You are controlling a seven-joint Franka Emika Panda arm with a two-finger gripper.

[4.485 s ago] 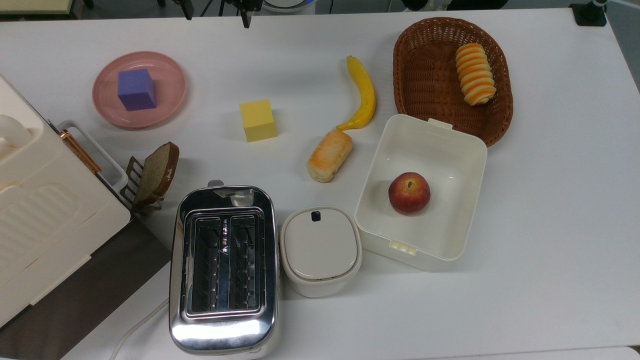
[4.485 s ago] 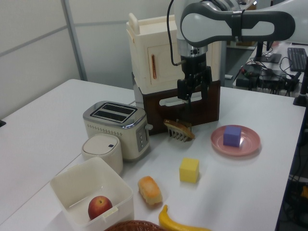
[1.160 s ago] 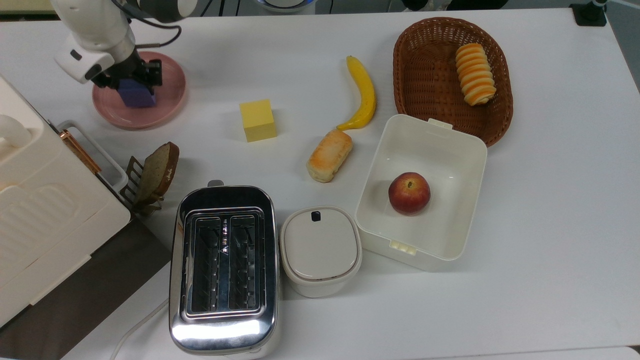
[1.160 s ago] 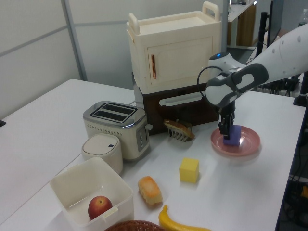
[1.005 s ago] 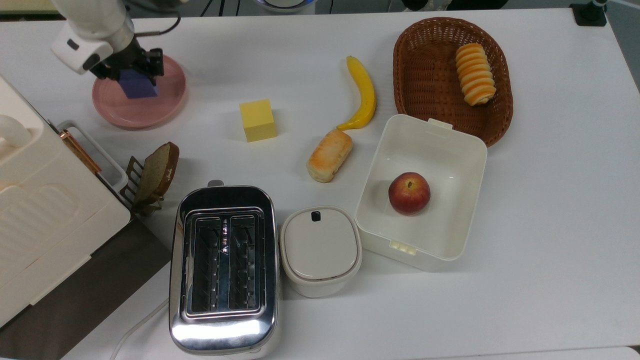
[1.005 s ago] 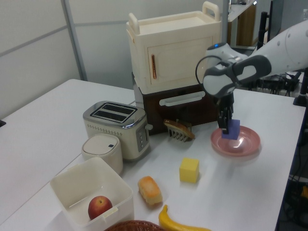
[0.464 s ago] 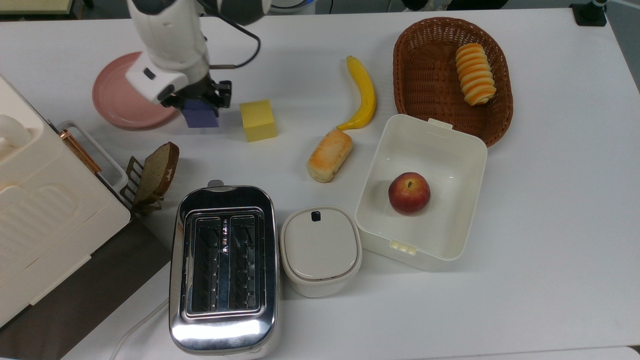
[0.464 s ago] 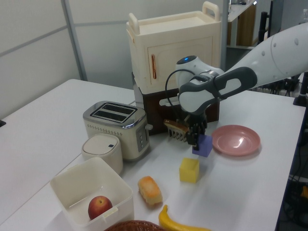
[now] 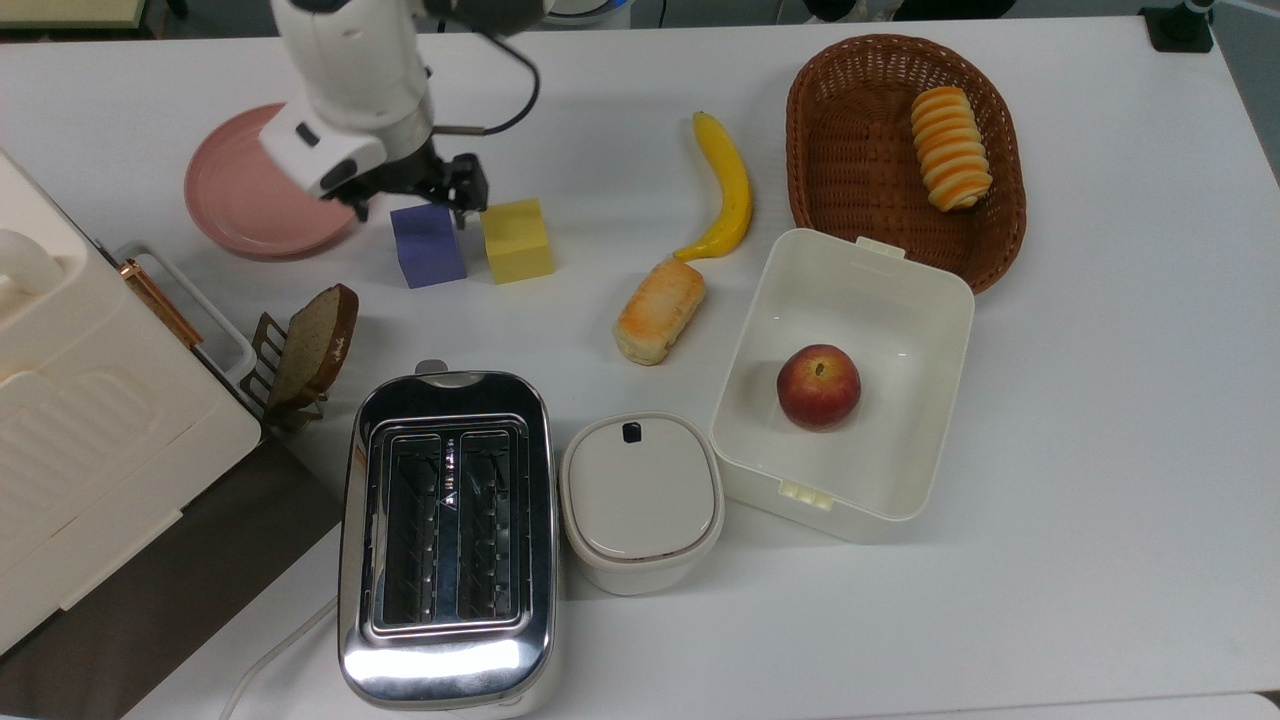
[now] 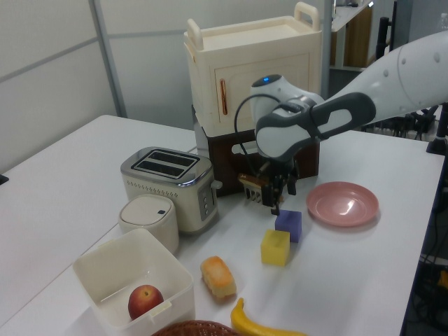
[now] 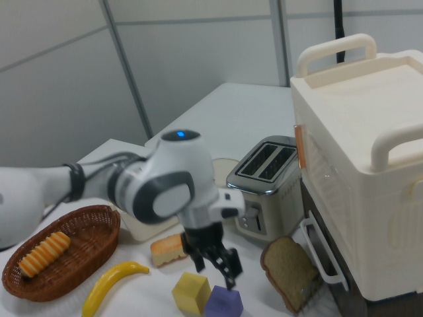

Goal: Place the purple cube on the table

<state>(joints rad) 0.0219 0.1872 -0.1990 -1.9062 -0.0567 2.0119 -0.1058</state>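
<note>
The purple cube [image 9: 428,246] rests on the white table [image 9: 1100,400], between the pink plate [image 9: 240,195] and the yellow cube [image 9: 516,240], almost touching the latter. My gripper [image 9: 415,200] hovers just above and behind it, open, with nothing between the fingers. In the left view the purple cube [image 10: 288,225] lies below the gripper [image 10: 280,196], beside the yellow cube [image 10: 275,247] and apart from the bare plate [image 10: 343,204]. The right view shows the gripper [image 11: 215,267] spread over the purple cube [image 11: 223,304].
A toast slice in a rack [image 9: 310,345] and a cream cabinet [image 9: 80,420] stand at the top view's left. A toaster [image 9: 447,535], a lidded pot [image 9: 640,500] and a white box with an apple [image 9: 845,385] line the front. A banana [image 9: 728,185], a roll [image 9: 660,310] and a basket [image 9: 905,150] lie to the right.
The gripper carried the purple cube off the pink plate to the table beside the yellow cube. Since half a second ago it has opened, let the cube go and risen slightly.
</note>
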